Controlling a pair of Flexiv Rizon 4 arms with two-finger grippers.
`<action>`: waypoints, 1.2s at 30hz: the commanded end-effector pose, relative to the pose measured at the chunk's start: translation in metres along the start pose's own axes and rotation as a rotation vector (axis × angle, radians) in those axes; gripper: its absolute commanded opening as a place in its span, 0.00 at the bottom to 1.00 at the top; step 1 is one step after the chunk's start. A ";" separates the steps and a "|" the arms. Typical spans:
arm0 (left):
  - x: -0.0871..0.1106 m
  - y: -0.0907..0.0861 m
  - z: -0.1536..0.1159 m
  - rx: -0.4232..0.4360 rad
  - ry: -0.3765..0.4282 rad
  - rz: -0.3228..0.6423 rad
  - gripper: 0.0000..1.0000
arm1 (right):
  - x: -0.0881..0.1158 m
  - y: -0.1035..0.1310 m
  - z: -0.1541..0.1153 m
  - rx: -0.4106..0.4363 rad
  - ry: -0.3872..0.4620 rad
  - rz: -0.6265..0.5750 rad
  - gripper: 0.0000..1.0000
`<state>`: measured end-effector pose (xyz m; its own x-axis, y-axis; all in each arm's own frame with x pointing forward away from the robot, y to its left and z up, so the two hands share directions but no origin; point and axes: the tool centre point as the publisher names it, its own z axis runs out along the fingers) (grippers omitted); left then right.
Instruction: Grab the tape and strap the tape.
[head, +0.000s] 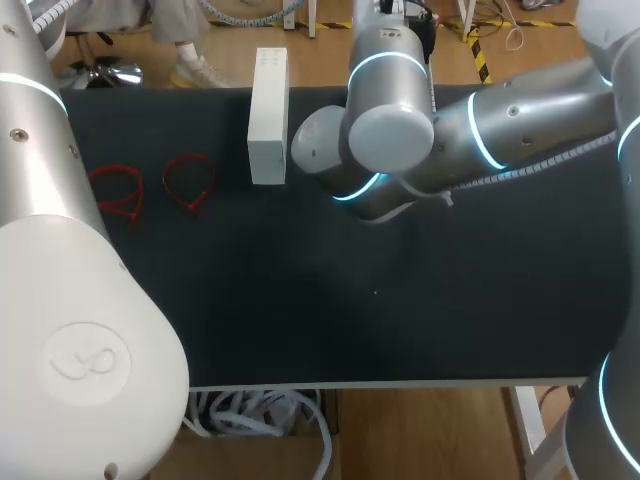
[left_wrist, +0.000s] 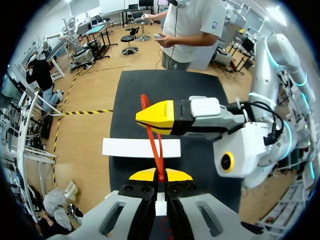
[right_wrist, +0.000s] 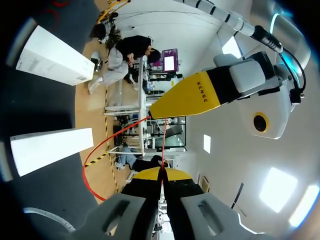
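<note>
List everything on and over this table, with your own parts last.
held tape: one, red, stretched above the table between the two pincers, part of it bowing out in a loop.
tape loops: two, red, lying side by side on the table near the left arm's side.
boxes: two, white, long, at the table's far edge.
table: one, black top.
left pincer: yellow tips, shut on the held tape.
right pincer: yellow tips, shut on the held tape, close by the left one.
</note>
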<state>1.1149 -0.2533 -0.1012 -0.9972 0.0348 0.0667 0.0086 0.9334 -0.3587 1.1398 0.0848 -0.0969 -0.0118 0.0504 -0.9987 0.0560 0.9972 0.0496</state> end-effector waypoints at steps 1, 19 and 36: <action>-0.001 -0.001 -0.001 -0.004 0.003 -0.001 0.00 | -0.001 -0.001 -0.001 0.004 0.004 0.009 0.00; -0.001 -0.001 -0.001 -0.004 0.003 -0.001 0.00 | 0.000 0.006 -0.001 0.002 0.013 0.003 0.00; -0.001 -0.001 -0.001 -0.004 0.003 -0.001 0.00 | -0.005 0.007 -0.002 -0.004 -0.002 -0.009 0.00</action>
<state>1.1149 -0.2528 -0.1012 -0.9972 0.0345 0.0671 0.0082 0.9336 -0.3582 1.1392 0.0919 -0.0948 -0.0021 0.0416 -0.9991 0.0534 0.9977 0.0415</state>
